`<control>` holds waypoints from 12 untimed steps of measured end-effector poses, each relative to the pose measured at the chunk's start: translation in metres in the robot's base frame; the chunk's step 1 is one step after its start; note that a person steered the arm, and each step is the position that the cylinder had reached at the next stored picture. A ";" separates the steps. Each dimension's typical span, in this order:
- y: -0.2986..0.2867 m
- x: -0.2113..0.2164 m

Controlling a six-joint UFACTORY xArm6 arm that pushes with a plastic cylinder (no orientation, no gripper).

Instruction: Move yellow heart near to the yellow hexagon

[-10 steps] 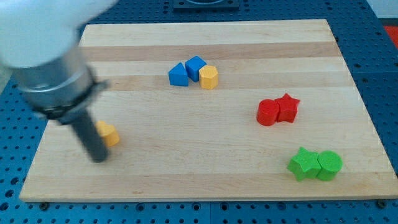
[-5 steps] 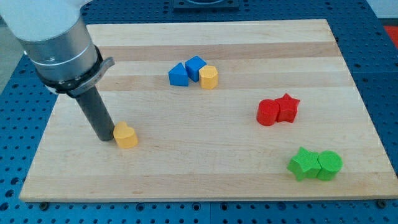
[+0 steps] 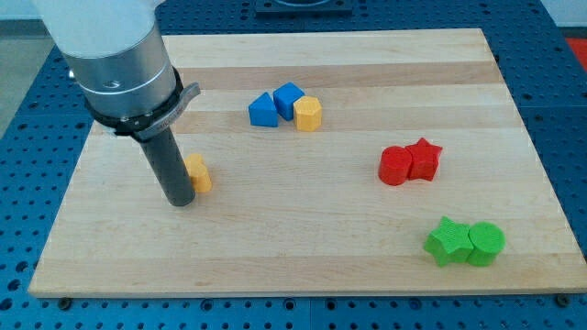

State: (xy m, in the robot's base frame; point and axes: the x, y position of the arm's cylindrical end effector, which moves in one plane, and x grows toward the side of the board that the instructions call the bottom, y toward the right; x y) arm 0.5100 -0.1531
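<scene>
On my feed the desk (image 3: pixel 367 238) is pale wood with lighter and darker stripes, on a blue perforated base (image 3: pixel 18 229). Yellow heart (image 3: pixel 199 172) and yellow hexagon (image 3: pixel 309 114), two blue blocks (image 3: pixel 274 104), two red (image 3: pixel 409 162), two green (image 3: pixel 464 242); my tip (image 3: pixel 182 203) is dark grey

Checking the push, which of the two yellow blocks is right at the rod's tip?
The yellow heart, pressed against my tip on its right. The yellow hexagon sits far off beside the blue blocks.

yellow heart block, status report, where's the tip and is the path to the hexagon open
My tip against the view's left side of the yellow heart block. Yellow hexagon block up toward the view's right, touching a blue cube beside a blue triangular block. Bare wooden board between, nothing blocking.
</scene>
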 end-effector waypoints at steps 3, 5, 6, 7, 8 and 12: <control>-0.001 -0.064; 0.035 -0.080; 0.047 -0.079; 0.038 -0.075; 0.040 -0.060; 0.094 -0.089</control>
State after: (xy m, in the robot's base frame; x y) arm 0.4207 -0.0590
